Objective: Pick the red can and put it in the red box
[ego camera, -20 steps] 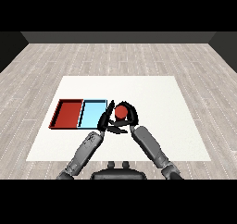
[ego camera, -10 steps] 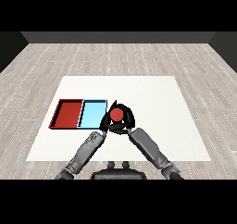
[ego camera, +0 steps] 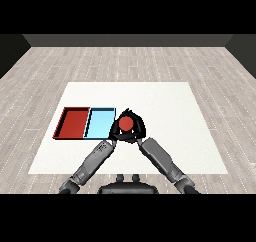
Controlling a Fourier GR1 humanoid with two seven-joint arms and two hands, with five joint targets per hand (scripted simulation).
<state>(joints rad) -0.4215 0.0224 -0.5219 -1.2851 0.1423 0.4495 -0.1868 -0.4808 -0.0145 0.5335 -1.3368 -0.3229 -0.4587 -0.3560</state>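
Right hand curled around the red can beside the blue tray.

Near the middle of the frame, the right hand [ego camera: 136,130] has its black fingers wrapped round the red can [ego camera: 126,122], whose round red top faces the view. The can sits just right of the light blue tray [ego camera: 99,123], close to that tray's right edge and outside it. The red tray [ego camera: 74,122] lies to the left of the blue one, the two touching side by side on the white table [ego camera: 170,106]. The left hand [ego camera: 114,134] is tucked at the can's lower left, right against the right hand; whether its fingers are spread or curled cannot be told. Both grey forearms rise from the lower part of the frame and meet at the can.
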